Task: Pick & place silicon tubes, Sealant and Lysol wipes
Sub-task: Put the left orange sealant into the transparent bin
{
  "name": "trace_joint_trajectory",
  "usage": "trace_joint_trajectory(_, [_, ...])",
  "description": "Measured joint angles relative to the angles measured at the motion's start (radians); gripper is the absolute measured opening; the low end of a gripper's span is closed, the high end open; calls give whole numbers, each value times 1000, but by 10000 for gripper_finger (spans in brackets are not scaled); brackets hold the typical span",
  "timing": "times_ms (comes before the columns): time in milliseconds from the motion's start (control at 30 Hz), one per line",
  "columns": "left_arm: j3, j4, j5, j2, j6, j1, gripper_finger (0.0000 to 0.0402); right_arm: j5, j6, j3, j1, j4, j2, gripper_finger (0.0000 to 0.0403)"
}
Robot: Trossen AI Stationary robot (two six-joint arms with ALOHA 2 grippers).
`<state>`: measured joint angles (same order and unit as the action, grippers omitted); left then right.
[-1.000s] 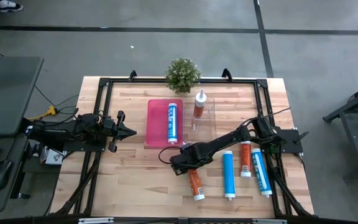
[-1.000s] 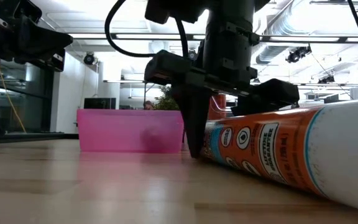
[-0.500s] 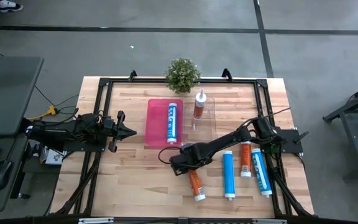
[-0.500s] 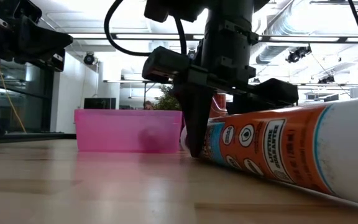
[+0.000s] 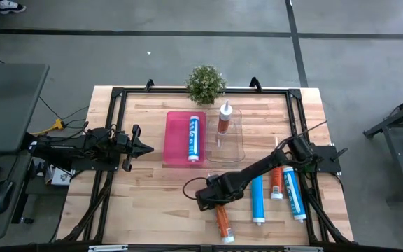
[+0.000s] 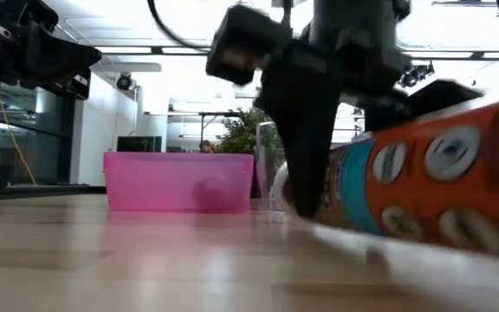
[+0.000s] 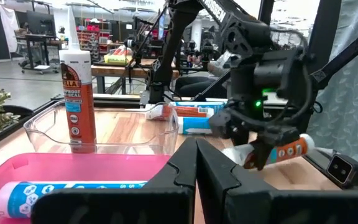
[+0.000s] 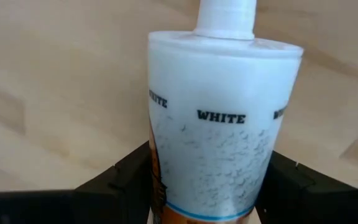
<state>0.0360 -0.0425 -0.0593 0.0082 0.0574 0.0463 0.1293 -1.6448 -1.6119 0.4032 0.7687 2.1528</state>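
An orange sealant tube [image 5: 222,222] lies lengthwise toward the near edge, and my right gripper [image 5: 212,198] is shut on it near its far, nozzle end. It also shows in the low view [image 6: 423,182] and in the right wrist view [image 8: 213,130]. A blue tube [image 5: 194,138] lies in the pink tray [image 5: 173,140]. A sealant tube [image 5: 224,117] stands upright in the clear container [image 5: 235,143]. Two blue tubes [image 5: 257,199] and an orange one [image 5: 276,178] lie on the table at the right. My left gripper [image 5: 147,148] is shut and empty, left of the tray. My right gripper pinches the orange tube's body just behind its white shoulder [image 8: 216,155], one finger [image 8: 126,171] on each side. The fingers come from above and lie across the tube. The nozzle [image 8: 225,15] points away from the wrist. Whether the tube's near end rests on the table I cannot tell.
A small potted plant [image 5: 206,84] stands at the far edge. A black frame [image 5: 117,94] runs round the tabletop. Bare wood lies in front of the tray and at the near left.
My right gripper has gone toward the table's near edge, now shut on the orange tube. The tube has moved with it, closer to the near edge, keeping its lengthwise lie.
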Motion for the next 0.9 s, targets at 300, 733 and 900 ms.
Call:
trace_joint_trajectory(300, [0,0,0,0,0,0,0,-232,43,-1,9,-21,-89,206])
trace_joint_trajectory(733, [0,0,0,0,0,0,0,-827,345,-5,18,-136,-196,205])
trace_joint_trajectory(900, [0,1,0,0,0,0,0,-1094,431,-5,26,-146,-220,204])
